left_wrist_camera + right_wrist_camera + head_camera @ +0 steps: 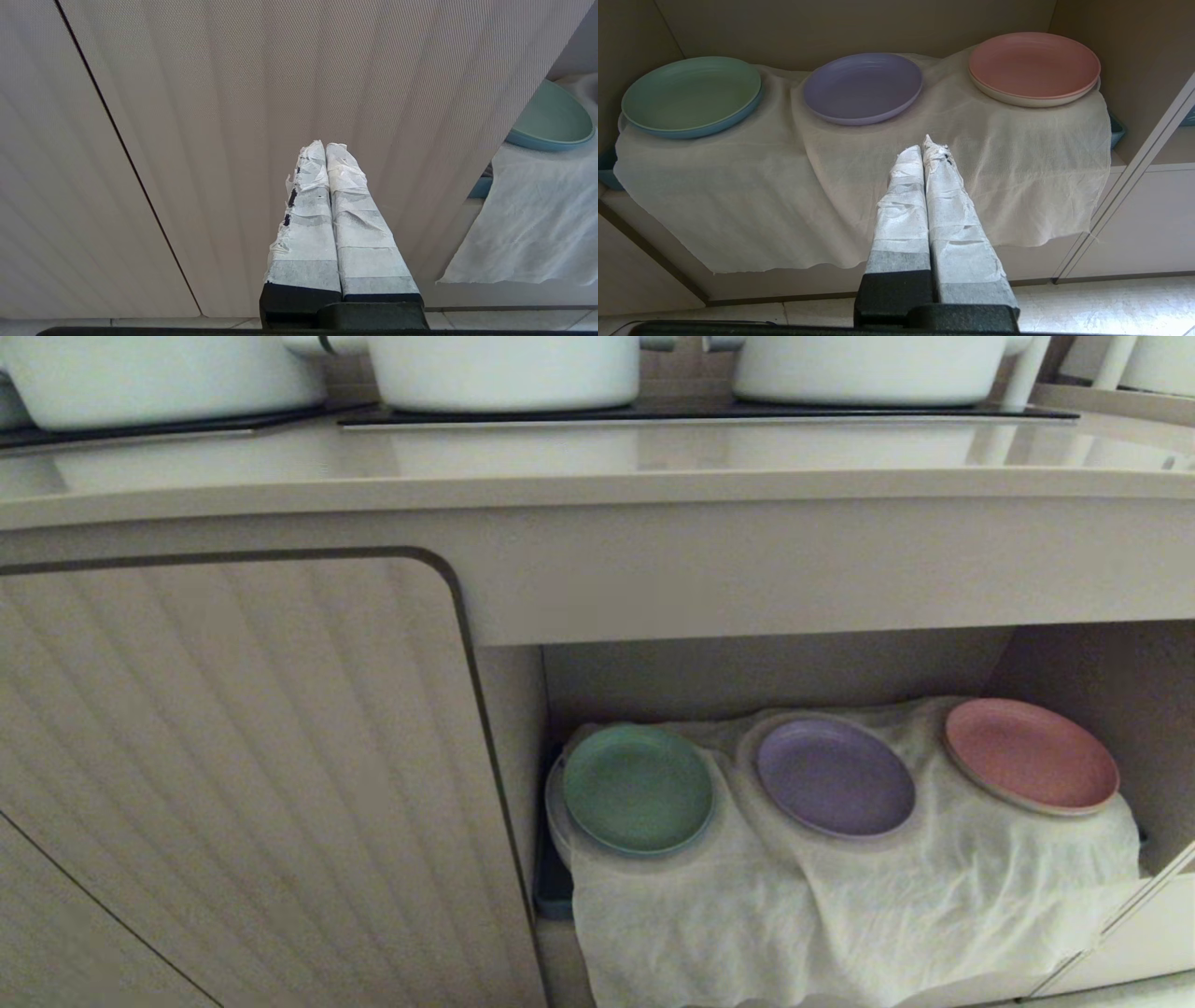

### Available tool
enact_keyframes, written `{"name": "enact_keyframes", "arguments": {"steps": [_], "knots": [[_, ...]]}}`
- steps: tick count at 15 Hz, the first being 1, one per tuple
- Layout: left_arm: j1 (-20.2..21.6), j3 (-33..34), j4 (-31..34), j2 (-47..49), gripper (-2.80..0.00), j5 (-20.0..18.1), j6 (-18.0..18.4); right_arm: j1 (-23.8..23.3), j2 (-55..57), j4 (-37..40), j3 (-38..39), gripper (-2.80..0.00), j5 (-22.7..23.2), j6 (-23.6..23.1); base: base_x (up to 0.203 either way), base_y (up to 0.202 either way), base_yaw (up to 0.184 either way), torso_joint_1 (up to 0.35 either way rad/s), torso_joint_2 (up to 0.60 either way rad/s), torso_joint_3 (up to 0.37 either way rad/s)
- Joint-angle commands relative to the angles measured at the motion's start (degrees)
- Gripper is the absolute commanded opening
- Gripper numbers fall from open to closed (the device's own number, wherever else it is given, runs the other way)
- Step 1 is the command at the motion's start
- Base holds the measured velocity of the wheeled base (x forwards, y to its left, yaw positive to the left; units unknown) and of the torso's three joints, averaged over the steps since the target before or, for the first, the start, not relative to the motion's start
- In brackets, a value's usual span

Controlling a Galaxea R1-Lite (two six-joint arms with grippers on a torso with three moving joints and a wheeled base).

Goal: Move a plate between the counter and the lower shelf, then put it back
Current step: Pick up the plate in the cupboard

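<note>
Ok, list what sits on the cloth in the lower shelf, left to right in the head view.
green plate → lilac plate → pink plate, all three on the white cloth.

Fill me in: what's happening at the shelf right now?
Nothing is being handled yet. The lilac plate sits on the white cloth in the lower shelf, between a green plate and a pink plate. The right gripper faces the shelf, jaws shut and empty. The left gripper, also shut, points at the cabinet door. The counter holds only white pots.
</note>
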Motion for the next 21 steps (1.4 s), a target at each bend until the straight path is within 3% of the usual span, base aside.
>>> {"name": "enact_keyframes", "arguments": {"steps": [1, 13, 18, 21], "knots": [[0.0, 0.0, 0.0, 0.0, -2.8, 0.0, -0.1, 0.0, 0.1, -0.1, 0.0, -2.8, 0.0, -0.1, 0.0, 0.0, 0.0, 0.0, 0.0, 0.0], [0.0, 0.0, 0.0, 0.0, -2.8, 0.0, -0.2, 0.0, 0.1, 0.4, -0.2, -2.8, -0.2, 0.2, 0.0, 0.0, 0.0, 0.0, 0.0, 0.0], [0.0, 0.0, 0.0, 0.0, -2.8, 0.0, -0.2, 0.0, 0.1, 1.2, -1.3, -2.8, 1.2, -3.9, 0.0, 0.0, 0.0, 0.0, 0.0, 0.0], [0.0, 0.0, 0.0, 0.0, -2.8, -0.1, -0.2, 0.0, 0.2, 7.5, -6.3, -2.8, 3.3, -3.9, 0.0, 0.0, 0.0, 0.0, 0.0, 0.0]]}}
